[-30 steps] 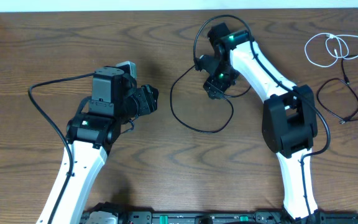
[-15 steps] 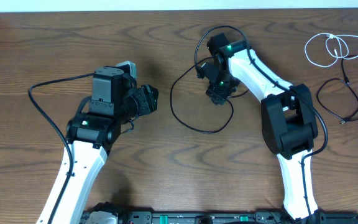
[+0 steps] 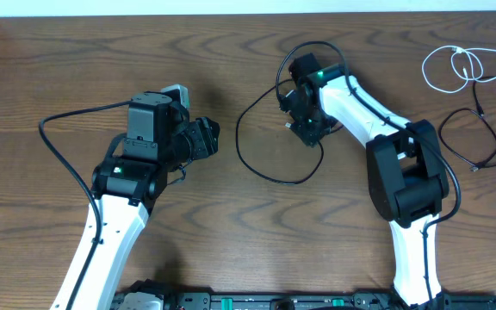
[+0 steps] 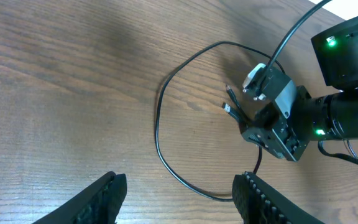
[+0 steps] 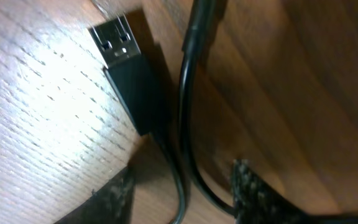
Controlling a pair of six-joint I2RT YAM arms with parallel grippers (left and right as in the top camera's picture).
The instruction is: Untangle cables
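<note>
Counting left to right, you have two arms and three thin cords; the left gripper (image 3: 210,138) hangs over bare wood with its fingers apart and nothing between them; just to its right a black cable (image 3: 238,142) lies in one open loop at table centre; the right gripper (image 3: 306,131) sits low on the loop's upper right side, fingers apart, with the cord running through the gap and not pinched; a flat USB plug (image 5: 126,68) lies just beside it; far right, a white cable (image 3: 461,58) is coiled near the back edge, and a second black cable (image 3: 443,133) loops in front of it, touching it; the table (image 3: 58,69) is dark brown wood grain, with a pale strip (image 3: 231,7) along its far edge; since a second ago your right wrist has shifted a little rightward over the loop; left arm and cords unchanged.
</note>
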